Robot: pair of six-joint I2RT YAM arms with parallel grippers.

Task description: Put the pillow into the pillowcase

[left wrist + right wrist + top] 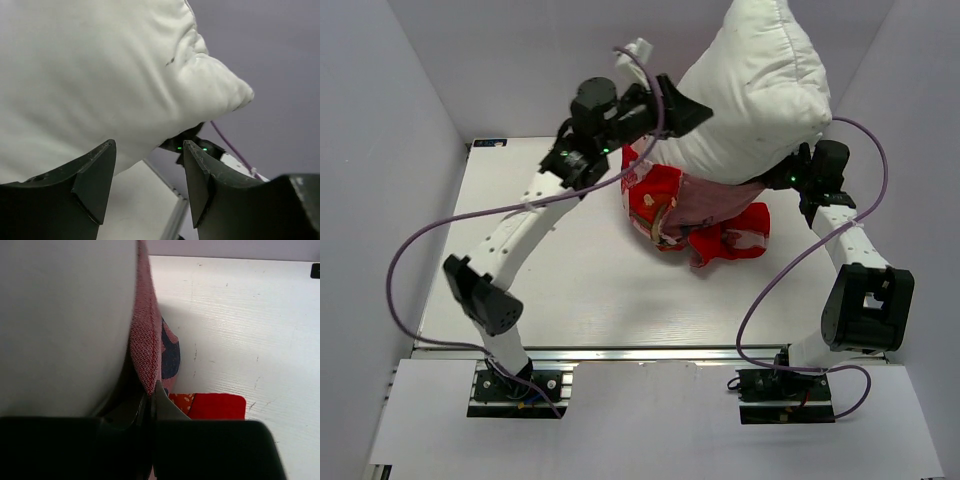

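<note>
White table [580,290] below us: our left gripper [148,155] stands open, the pillow [100,65] just beyond its fingers [95,185]; our right gripper [150,400] pinches the pillowcase [145,340] between its fingertips [167,412].

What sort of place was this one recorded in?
Probably a lab robot cell, not a bedroom: a white table boxed in by plain grey panels, the left arm and right arm bolted to a metal rail, and purple cables trailing.

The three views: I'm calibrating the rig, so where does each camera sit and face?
Top external: above, behind the bases, looking down on the table; both arms show.
Left wrist: faces the raised pillow past the open left gripper.
Right wrist: looks along the right gripper, shut on the pillowcase.
Shared: the pillow, in all three.
</note>
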